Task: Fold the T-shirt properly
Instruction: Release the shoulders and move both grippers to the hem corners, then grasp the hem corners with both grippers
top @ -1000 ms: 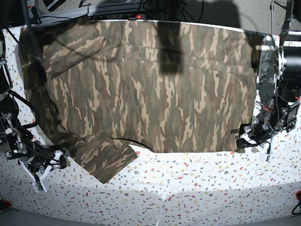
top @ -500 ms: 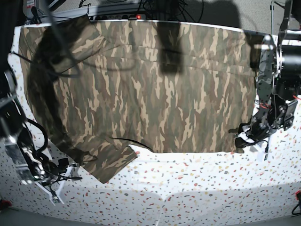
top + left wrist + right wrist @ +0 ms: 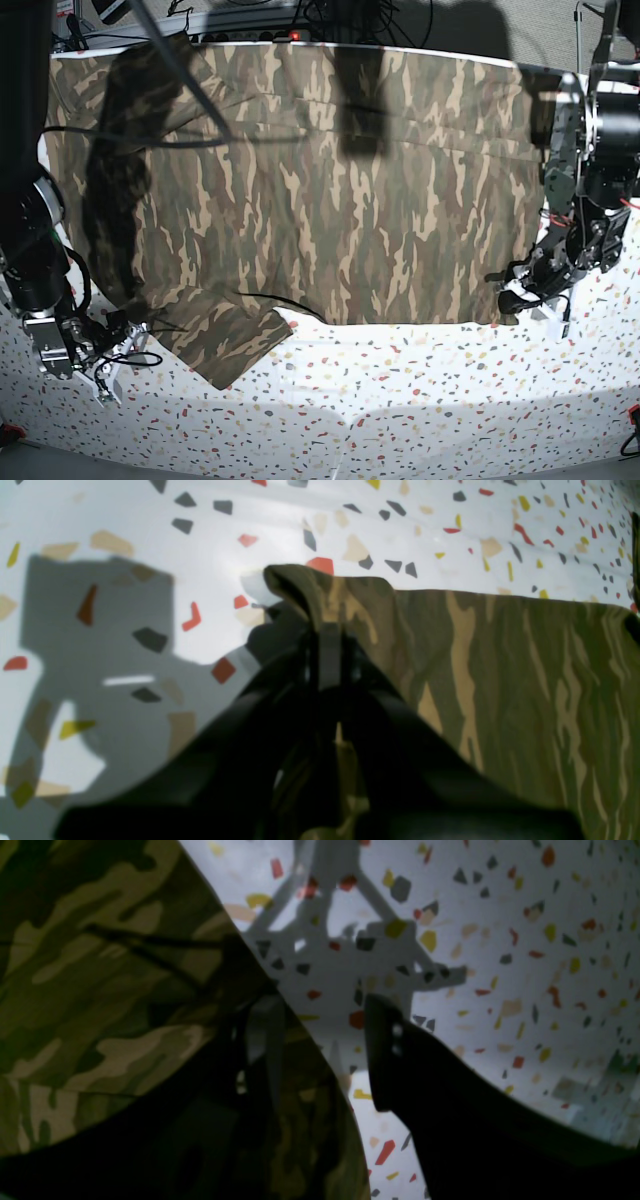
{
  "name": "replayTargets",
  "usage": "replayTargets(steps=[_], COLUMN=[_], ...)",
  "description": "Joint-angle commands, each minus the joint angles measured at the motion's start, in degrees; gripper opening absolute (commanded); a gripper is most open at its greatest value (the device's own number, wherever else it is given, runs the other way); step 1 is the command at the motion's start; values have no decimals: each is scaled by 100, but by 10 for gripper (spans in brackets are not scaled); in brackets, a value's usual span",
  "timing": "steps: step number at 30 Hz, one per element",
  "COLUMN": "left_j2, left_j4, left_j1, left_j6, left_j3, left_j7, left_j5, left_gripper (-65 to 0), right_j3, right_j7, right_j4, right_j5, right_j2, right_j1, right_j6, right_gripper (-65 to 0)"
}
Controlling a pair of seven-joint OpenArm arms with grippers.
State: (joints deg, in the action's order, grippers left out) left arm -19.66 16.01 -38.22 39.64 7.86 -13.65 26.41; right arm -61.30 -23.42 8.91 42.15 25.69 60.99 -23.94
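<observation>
Nearest the camera, the right gripper [image 3: 320, 1050] hangs low over the terrazzo-patterned table [image 3: 420, 400] with its jaws apart, one finger over the edge of the camouflage sleeve [image 3: 225, 345], the other over bare table; nothing looks held, though the wrist view is dim. Across the front, the left gripper [image 3: 327, 645] is clamped on the hem corner of the T-shirt [image 3: 330, 190], which lies spread flat, reaching the table's far edge.
</observation>
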Motion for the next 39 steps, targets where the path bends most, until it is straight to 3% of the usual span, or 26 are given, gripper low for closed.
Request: replayTargets(steps=[1,25,32,36,39], left_j2=[11,11,11,11,11], left_j4=[4,4,4,4,4], left_j1=[-66,-63,-66,-63,-63], left_j6=[36,36,36,36,36], left_j3=[11,11,11,11,11], left_j7=[-258,-258,-256,-258,-258], left_j5=[-175,-192,-192,-192,-192], left_gripper=[-650,-650,-650,-650,-650], right_j3=[9,11,11,20,22], right_j7=[66,-162,-317,-221,-136], right_j4=[-11,-293,-293,-293,-293], right_j5=[26,-319,-328,-627,-616], right_j2=[22,-142,-140,-136,-122], right_j1=[256,-326,-321,-195,-4], right_j6=[-44,-116,-116,-111,-114], right_gripper=[-383,-385,-556,-552,-484])
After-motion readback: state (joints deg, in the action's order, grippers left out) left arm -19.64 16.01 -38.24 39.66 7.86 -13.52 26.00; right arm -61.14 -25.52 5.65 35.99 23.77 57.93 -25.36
